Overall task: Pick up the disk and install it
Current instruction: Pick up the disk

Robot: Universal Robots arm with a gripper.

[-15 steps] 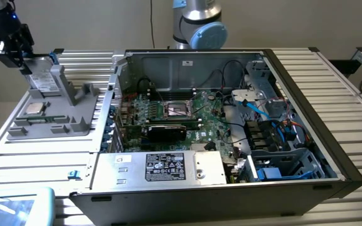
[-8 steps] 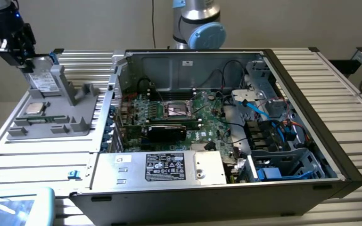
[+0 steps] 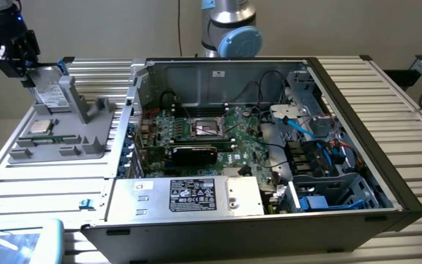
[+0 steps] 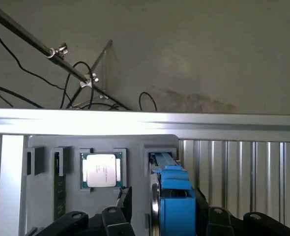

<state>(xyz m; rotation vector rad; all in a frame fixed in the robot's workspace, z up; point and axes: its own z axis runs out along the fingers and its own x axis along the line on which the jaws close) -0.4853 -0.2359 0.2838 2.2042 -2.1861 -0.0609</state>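
The slatted metal table [image 3: 387, 93] carries everything. Most of it is taken up by the open case [image 3: 226, 234], which lies on its side with the board and cables exposed. The arm [image 3: 229, 30] rises from behind the case.

On the exterior view's left, beside the case, sits a grey holder [image 3: 72, 146] with slots for parts. The disk [image 3: 48, 94] stands on edge in the holder's far slot, upright, with its blue bracket on top and its labelled silver face towards the camera. It is well apart from the case, so nothing is installed yet.

The gripper [image 3: 29, 77] hangs at the disk's upper end. In the wrist view the disk is seen edge-on, with the black fingers [image 4: 116, 216] on either side of it. The jaws stand wide. A gap shows between one finger and the disk, so I judge it to be straddling the disk, not gripping it. On the other side I cannot tell whether the finger touches.

A square chip [image 3: 39, 126] lies flat in a pocket of the holder near the disk, and a green memory stick [image 4: 59, 191] sits in a slot past it. Neither is touched.

The step in hand looks like the pick, at the point of lining up. A sound grasp here calls for the fingers to meet the disk's two flat faces squarely. It then has to lift straight along the slot so that the bracket does not bind on the holder's walls.
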